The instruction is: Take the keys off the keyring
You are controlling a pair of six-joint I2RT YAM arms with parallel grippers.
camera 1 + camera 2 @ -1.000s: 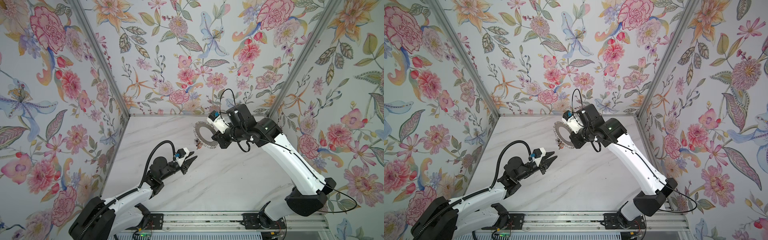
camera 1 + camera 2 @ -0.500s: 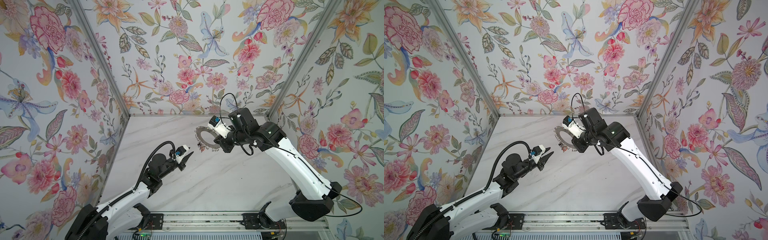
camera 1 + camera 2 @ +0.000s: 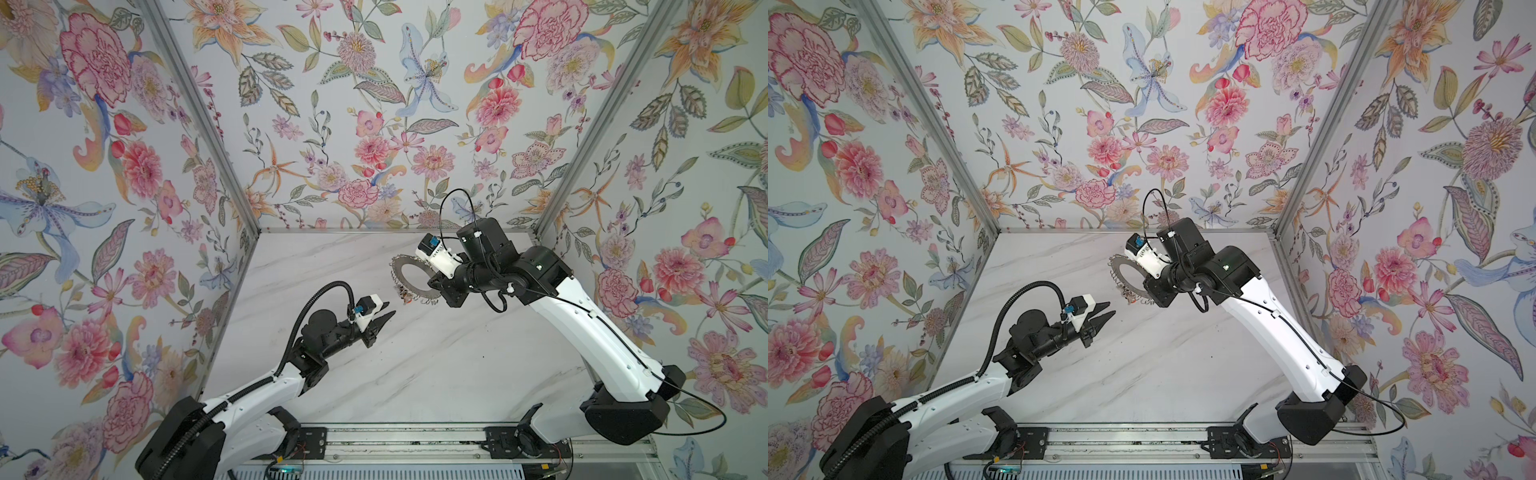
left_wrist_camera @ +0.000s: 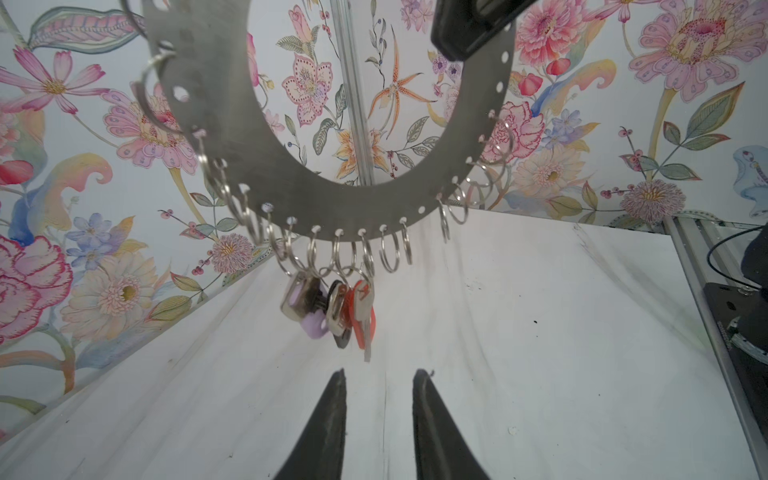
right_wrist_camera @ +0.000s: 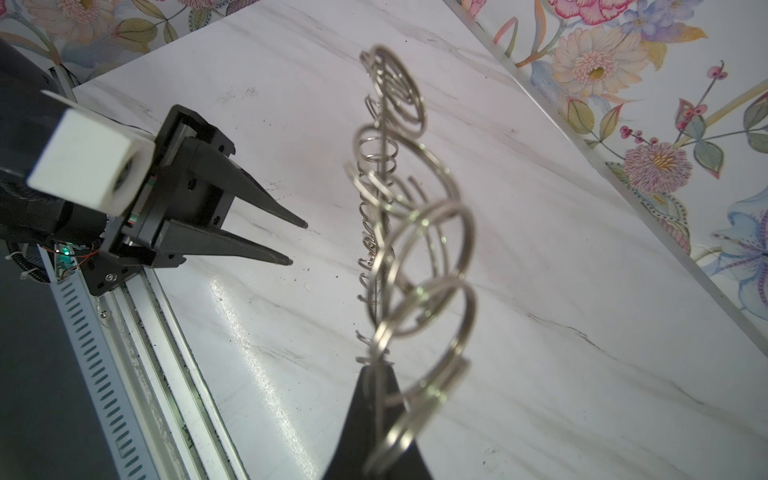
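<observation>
White arms (image 3: 582, 328), black joints (image 3: 623, 415), cables (image 3: 328, 284), tapered grippers (image 4: 380, 372).

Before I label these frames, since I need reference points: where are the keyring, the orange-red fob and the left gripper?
keyring (image 4: 266, 174): left wrist view, on its flat metal band.
orange-red fob (image 4: 354, 328): left wrist view, on its plastic body.
left gripper (image 4: 380, 372): left wrist view, midway between its open fingertips.

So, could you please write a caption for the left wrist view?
Open left hand faces keys hanging from the lifted keyring.

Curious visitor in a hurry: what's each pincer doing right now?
Left pincer: open, empty.
Right pincer: shut on the keyring.
</observation>
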